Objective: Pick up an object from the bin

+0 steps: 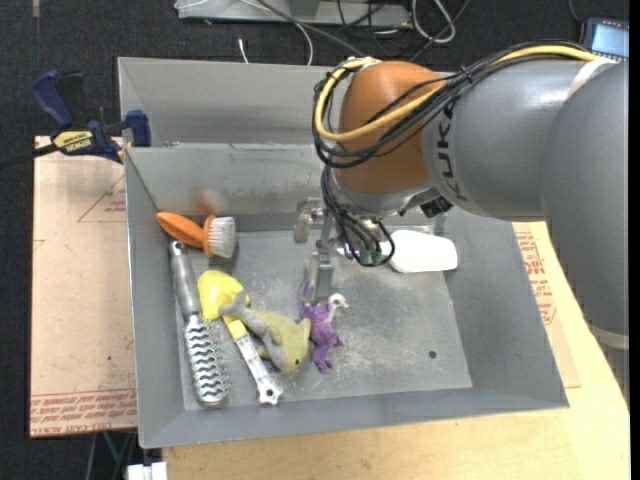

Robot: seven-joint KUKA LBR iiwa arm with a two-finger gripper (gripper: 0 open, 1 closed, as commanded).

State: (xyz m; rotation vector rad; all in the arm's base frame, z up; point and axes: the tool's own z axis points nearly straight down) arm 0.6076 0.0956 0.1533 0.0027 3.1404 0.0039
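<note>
My gripper (319,280) hangs low in the middle of the bin, under the orange wrist cover. Just below its tip lies a small purple toy figure (323,330) on the bin floor; whether they touch I cannot tell. Left of the purple figure rests a yellow-green soft toy (281,338). A white oval object (424,253) lies to the right of the gripper, partly under the arm.
Along the left side lie an orange-handled brush (196,232), a yellow piece (219,293), a long metal tool with a ridged end (199,340) and a wrench-like metal tool (254,364). Bare floor lies at the bin's front right.
</note>
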